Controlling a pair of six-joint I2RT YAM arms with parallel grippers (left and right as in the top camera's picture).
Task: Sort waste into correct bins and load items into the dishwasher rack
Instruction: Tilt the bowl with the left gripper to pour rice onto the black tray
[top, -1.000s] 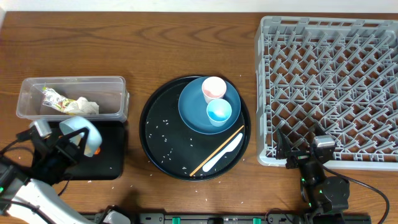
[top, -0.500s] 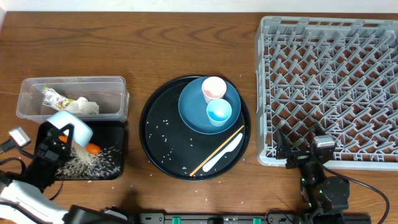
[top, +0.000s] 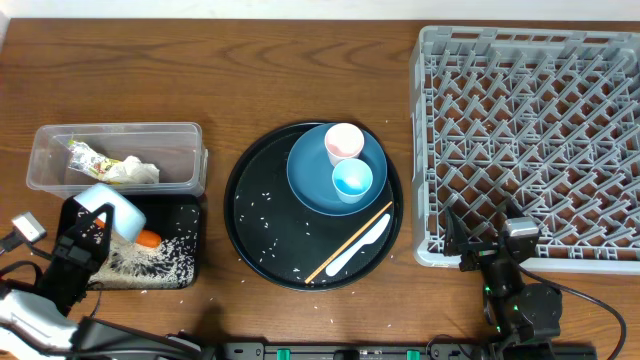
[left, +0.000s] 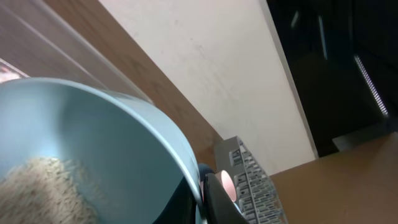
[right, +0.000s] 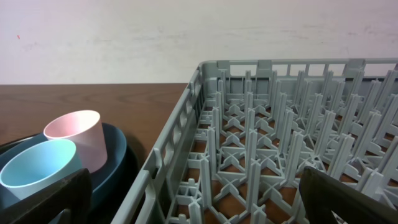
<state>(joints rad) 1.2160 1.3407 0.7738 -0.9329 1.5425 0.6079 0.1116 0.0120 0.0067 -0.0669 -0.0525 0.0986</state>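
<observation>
Pale blue-white round bowl (top: 115, 208), tilted, white rice-like grains (left: 43, 180) inside, rim clamped by left gripper (top: 92, 228), flat black rectangular tray (top: 188, 218) below it strewn with grains, orange carrot (top: 148, 238) alongside, right gripper (top: 478, 240) spread wide, empty, against grey lattice rack (top: 530, 130).

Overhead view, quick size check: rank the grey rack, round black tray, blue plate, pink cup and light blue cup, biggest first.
1. grey rack
2. round black tray
3. blue plate
4. pink cup and light blue cup: they look about the same size, so I won't rank them.
</observation>
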